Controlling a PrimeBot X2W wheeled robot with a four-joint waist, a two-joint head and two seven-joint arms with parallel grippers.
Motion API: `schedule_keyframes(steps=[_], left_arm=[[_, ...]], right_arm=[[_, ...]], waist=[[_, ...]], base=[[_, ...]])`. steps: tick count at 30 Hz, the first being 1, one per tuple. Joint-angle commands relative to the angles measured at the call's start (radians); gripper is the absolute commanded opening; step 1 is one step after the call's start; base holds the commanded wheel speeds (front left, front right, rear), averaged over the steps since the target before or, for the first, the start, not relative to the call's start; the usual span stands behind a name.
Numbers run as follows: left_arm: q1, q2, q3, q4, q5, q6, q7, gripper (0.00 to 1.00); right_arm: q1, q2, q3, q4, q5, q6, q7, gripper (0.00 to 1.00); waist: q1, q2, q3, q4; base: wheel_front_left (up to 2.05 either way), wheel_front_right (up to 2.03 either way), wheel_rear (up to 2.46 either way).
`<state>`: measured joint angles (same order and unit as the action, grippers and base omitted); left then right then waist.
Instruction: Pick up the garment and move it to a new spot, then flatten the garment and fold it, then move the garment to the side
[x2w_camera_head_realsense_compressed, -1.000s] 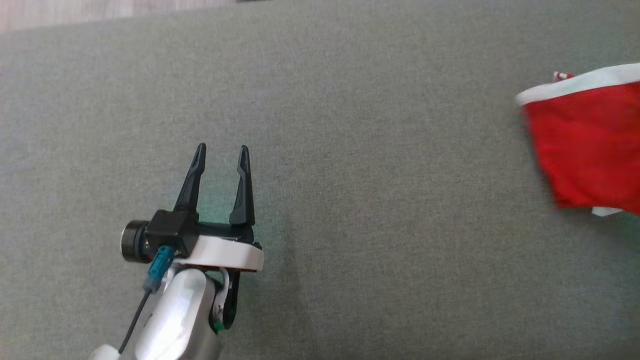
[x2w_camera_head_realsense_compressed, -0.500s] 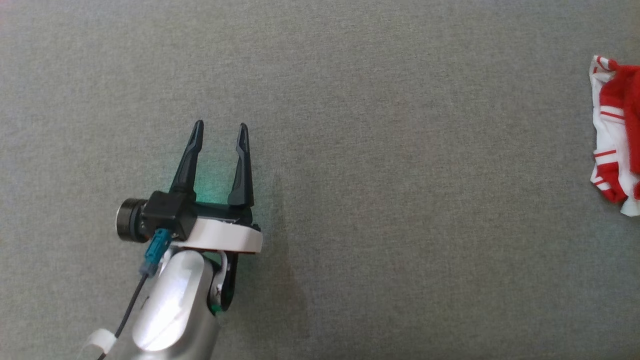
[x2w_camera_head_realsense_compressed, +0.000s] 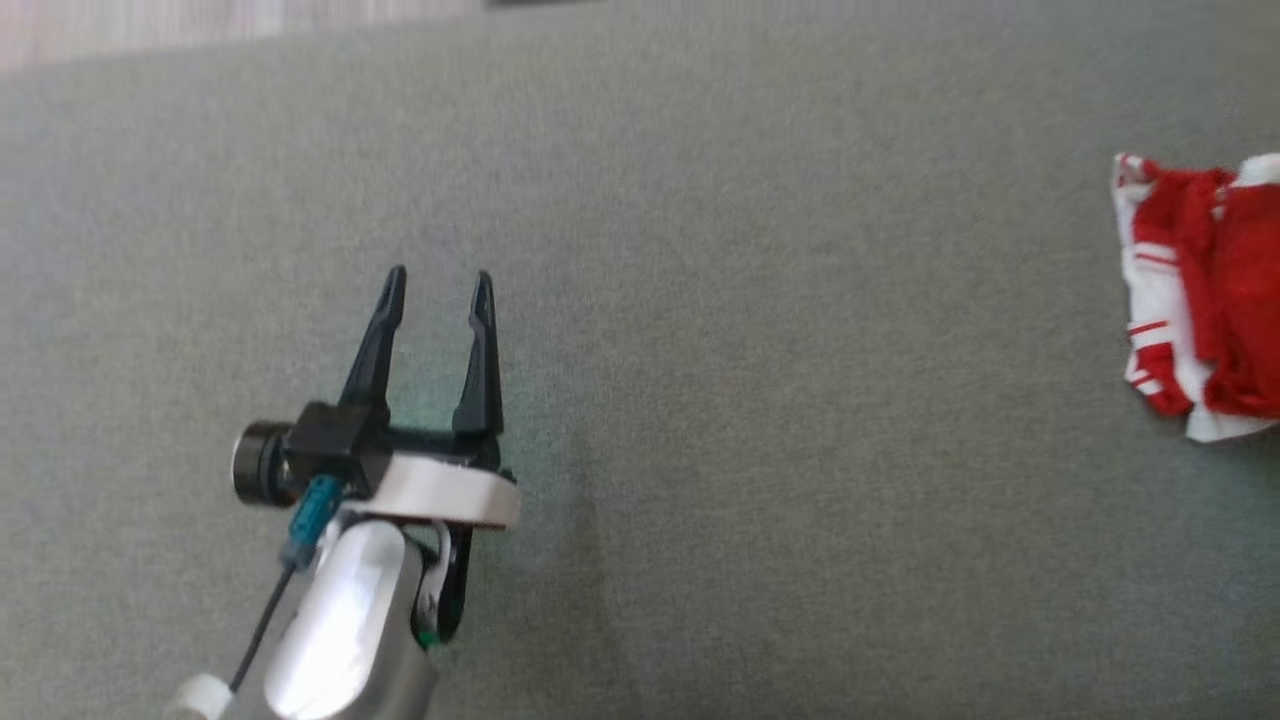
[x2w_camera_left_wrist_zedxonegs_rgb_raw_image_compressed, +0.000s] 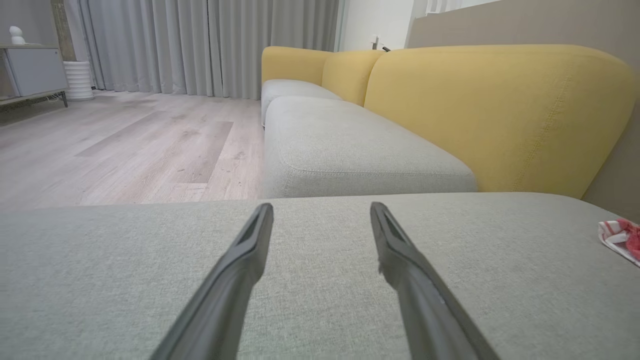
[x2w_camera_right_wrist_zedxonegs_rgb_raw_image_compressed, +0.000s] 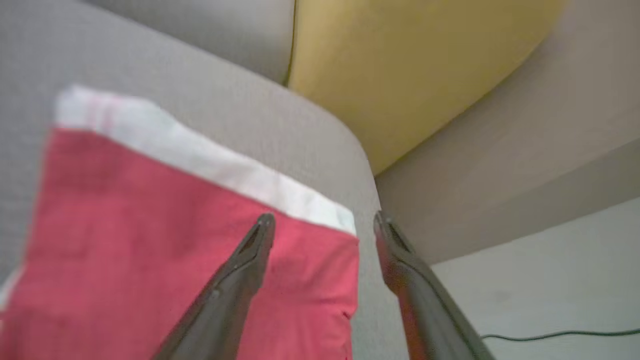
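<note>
Grey seat cushion (x2w_camera_head_realsense_compressed: 760, 300) fills the head view; yellow backrest (x2w_camera_left_wrist_zedxonegs_rgb_raw_image_compressed: 500, 110) stands behind it in the left wrist view.

Garment (x2w_camera_head_realsense_compressed: 1210, 300), red with a white striped part, lies bunched at 3 o'clock, cut off by the frame edge. In the right wrist view it shows as a red panel (x2w_camera_right_wrist_zedxonegs_rgb_raw_image_compressed: 150, 240) with a white band. The cushion's rounded corner is just beside it at 1 o'clock. That view is blurred.

Risks, as judged:
- The cloth sits near the cushion's end, so a sideways drag could slide it over the corner.
- It is heaped in layers, so a pinch may catch several folds and leave it hard to flatten.
- The left arm is well apart from it and faces a long reach.

Left gripper (x2w_camera_head_realsense_compressed: 438, 275) at 7 o'clock hangs over bare cushion, fingers spread wide, holding and touching nothing.

Right gripper (x2w_camera_right_wrist_zedxonegs_rgb_raw_image_compressed: 324, 216) has its fingers parted above the garment's white-banded edge, with no cloth between them. Whether the tips touch the fabric cannot be told.
</note>
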<state>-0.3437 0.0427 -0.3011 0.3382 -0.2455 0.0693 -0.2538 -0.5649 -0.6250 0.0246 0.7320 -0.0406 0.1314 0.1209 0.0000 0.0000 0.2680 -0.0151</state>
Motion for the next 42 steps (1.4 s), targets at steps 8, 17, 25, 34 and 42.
schedule_keyframes(steps=[8, 17, 25, 34, 42], left_arm=[[0.056, 0.008, 0.042, -0.042, -0.001, 0.001, -0.008, 1.0], [0.108, 0.008, 0.041, -0.071, -0.004, 0.005, -0.008, 1.0], [0.153, 0.008, 0.026, -0.074, -0.036, 0.008, -0.008, 1.0], [0.181, 0.008, 0.047, -0.081, -0.049, 0.0, -0.008, 1.0], [0.188, 0.008, 0.053, -0.087, -0.051, -0.023, -0.008, 1.0]], right_arm=[[0.009, 0.156, -0.061, -0.269, 0.048, -0.001, -0.088, 1.0], [0.178, 0.496, -0.14, -0.557, 0.137, -0.001, -0.203, 1.0], [0.395, 0.571, -0.07, -0.492, 0.18, -0.001, -0.362, 1.0], [0.471, 0.574, -0.018, -0.489, 0.211, -0.001, -0.382, 1.0], [0.472, 0.575, -0.01, -0.512, 0.212, -0.001, -0.382, 1.0]], waist=[[0.0, 0.0, -0.153, -0.011], [0.0, 0.0, -0.215, 0.008], [0.0, 0.0, -0.231, 0.031], [0.0, 0.0, -0.227, 0.029], [0.0, 0.0, -0.228, 0.024]], base=[[0.0, 0.0, 0.0], [0.0, 0.0, 0.0], [0.0, 0.0, 0.0], [0.0, 0.0, 0.0], [0.0, 0.0, 0.0]])
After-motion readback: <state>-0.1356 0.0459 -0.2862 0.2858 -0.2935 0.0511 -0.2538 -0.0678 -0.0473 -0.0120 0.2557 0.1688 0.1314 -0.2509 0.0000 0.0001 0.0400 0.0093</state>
